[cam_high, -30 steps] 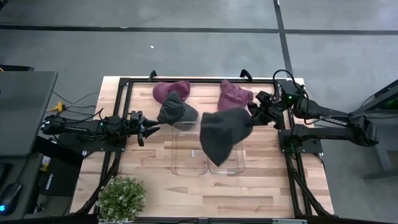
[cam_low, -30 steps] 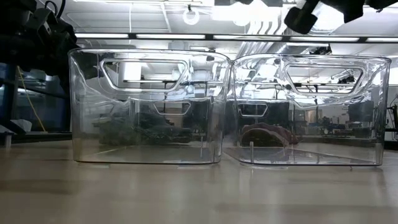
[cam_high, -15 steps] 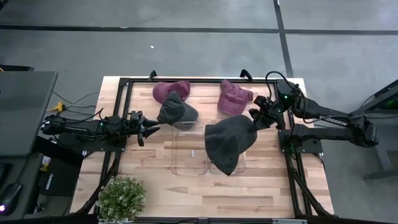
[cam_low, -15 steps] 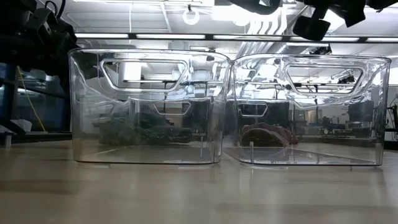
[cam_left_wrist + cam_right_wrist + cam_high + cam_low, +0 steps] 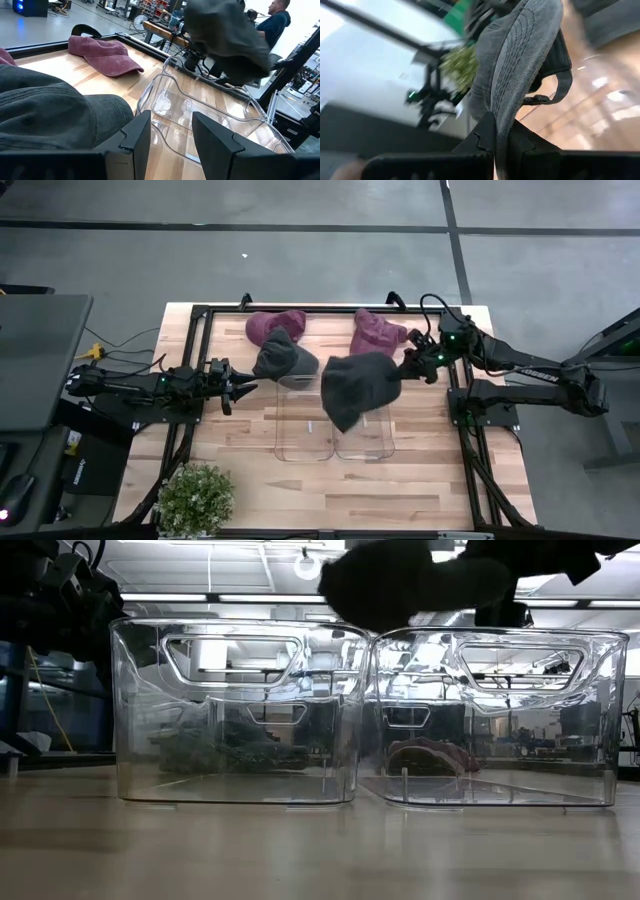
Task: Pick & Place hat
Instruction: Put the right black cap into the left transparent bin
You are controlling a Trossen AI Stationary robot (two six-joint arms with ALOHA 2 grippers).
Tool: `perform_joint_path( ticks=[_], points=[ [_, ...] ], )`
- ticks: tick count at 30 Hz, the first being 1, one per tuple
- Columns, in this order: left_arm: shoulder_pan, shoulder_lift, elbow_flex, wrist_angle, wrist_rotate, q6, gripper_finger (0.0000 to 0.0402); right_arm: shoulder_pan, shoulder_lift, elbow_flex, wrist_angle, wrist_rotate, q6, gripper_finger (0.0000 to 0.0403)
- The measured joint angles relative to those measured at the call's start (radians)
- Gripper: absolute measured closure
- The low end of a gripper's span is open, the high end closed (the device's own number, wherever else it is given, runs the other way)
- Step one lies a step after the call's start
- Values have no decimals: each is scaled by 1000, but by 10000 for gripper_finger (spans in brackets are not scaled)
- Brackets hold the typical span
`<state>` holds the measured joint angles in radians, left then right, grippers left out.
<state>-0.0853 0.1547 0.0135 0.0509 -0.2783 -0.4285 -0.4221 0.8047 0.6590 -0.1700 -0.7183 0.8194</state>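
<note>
A dark grey hat point(image 5: 355, 388) hangs in the air above the two clear bins point(image 5: 332, 430), with my right gripper point(image 5: 410, 364) shut on it. In the low view it shows dark at the top point(image 5: 410, 580), above the bins' rims. Another grey hat point(image 5: 283, 358) lies on the table, just beyond my left gripper point(image 5: 243, 389). That gripper stands open at the table's left with nothing between its fingers point(image 5: 170, 135). Two maroon hats point(image 5: 275, 326) point(image 5: 377, 332) lie at the far edge. My right gripper pinches the hat's stitched brim point(image 5: 502, 117) between its two fingers point(image 5: 484, 134). It comes from the table's right, slanting slightly down. The hat is lifted clear and stretches from the fingers toward the table's left, its crown over the bins and its back strap point(image 5: 555, 92) dangling.
The left bin point(image 5: 235, 710) and the right bin point(image 5: 495, 715) stand side by side mid-table, open at the top. A potted plant point(image 5: 197, 497) sits at the near left corner. Black frame rails run along the table's sides. A person point(image 5: 277, 20) stands beyond the table.
My right gripper has rolled and tipped downward a little, staying shut on the hat. The hat has swung with it: it first spread toward the near edge over the right bin, then drew back, and it now shows at the top of the low view.
</note>
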Motion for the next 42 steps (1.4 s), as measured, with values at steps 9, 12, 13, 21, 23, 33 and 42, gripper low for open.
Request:
perform_joint_path(
  ticks=[9,12,13,21,23,33,42],
  points=[
    [0,0,0,0,0,0,264,79,13,0,-37,258,55,397],
    [0,0,0,0,0,0,264,110,12,0,-47,265,80,397],
    [0,0,0,0,0,0,264,120,9,0,-54,265,87,397],
    [0,0,0,0,0,0,264,170,-76,0,-200,321,135,397],
    [0,0,0,0,0,0,264,179,-108,0,-246,327,142,397],
    [0,0,0,0,0,0,264,189,-198,0,-319,338,139,397],
    [0,0,0,0,0,0,264,188,-250,0,-309,360,77,397]
  ],
)
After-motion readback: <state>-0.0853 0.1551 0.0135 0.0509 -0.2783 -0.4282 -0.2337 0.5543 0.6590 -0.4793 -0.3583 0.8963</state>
